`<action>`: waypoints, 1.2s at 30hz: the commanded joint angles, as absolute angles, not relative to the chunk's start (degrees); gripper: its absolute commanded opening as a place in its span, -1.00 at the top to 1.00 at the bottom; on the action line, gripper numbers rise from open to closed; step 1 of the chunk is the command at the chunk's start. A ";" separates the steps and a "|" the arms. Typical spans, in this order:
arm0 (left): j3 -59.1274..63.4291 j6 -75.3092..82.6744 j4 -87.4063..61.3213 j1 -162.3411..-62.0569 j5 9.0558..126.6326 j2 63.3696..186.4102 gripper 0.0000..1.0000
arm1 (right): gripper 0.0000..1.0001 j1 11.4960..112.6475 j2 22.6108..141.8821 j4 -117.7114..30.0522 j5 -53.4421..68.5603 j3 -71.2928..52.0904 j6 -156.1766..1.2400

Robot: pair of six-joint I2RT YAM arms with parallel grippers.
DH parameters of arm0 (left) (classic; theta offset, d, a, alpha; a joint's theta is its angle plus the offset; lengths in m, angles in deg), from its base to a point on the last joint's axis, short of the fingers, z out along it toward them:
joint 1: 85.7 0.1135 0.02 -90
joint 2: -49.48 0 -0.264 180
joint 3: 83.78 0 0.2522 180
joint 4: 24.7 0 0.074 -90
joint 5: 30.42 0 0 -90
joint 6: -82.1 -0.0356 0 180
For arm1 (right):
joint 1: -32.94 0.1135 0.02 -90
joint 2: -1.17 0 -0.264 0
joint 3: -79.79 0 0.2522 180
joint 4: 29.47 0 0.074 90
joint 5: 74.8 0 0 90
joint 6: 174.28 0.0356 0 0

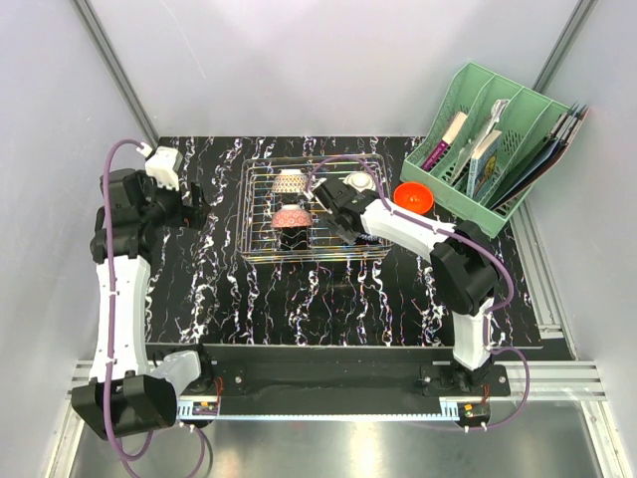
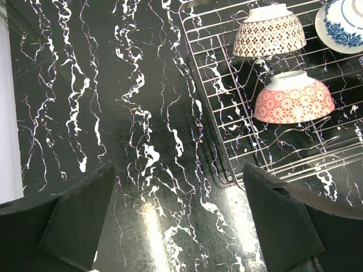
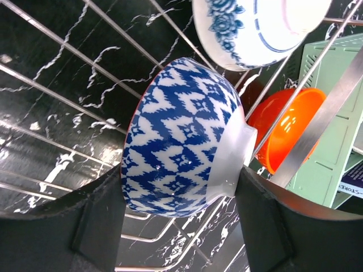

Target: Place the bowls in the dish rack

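Three bowls sit inside the dish rack (image 1: 328, 254): a diamond-patterned bowl (image 2: 269, 31) and a pink-red bowl (image 2: 292, 96) along its left half, both upside down, and a blue floral bowl (image 3: 255, 22) toward the far right corner. A fourth, the blue-and-white bowl (image 3: 181, 136), is inside the rack's outline too, and now let go. The right gripper (image 3: 178, 190) is opening its two fingers around it, one on the rim side and one on the foot side, and the bowl lies tipped on its side over the wires. Whether it touches the rack floor I cannot tell. The fifth, the orange bowl (image 1: 412, 197), is outside, upright on the table (image 1: 219, 289) just beside the rack's right wall, between the rack and the green organiser (image 1: 460, 90). The left gripper (image 2: 176, 218) hangs over bare table to the left of the rack, fingers spread wide and holding nothing. By my reckoning the job is well past halfway — what is left is to back away from the blue-and-white bowl so it settles without rolling, then fetch the orange one, which lies on the right arm's side.
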State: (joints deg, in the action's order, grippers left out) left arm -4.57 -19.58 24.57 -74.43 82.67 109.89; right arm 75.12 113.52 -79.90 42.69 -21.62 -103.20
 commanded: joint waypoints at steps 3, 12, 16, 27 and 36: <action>-2.87 -21.08 24.39 -73.75 82.52 107.67 -0.98 | -0.63 77.15 115.86 -89.11 29.44 -17.99 -99.14; -2.52 -21.34 24.66 -73.22 82.87 107.67 -0.98 | -0.91 77.33 116.74 -90.78 25.22 -17.64 -100.63; -2.52 -21.52 24.66 -73.04 83.14 107.75 -0.98 | -0.98 77.51 117.09 -91.92 24.17 -18.08 -100.81; -2.52 -21.70 24.75 -72.60 83.93 107.58 -0.98 | -1.00 77.59 113.15 -92.28 23.20 -20.45 -102.12; -0.68 -20.20 24.74 -72.60 86.74 109.42 -0.98 | -0.99 77.51 104.53 -92.19 25.29 -32.22 -106.34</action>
State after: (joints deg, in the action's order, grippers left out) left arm -4.06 -21.00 26.21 -72.92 83.86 108.92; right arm 76.49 112.67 -89.19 29.68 -24.92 -104.69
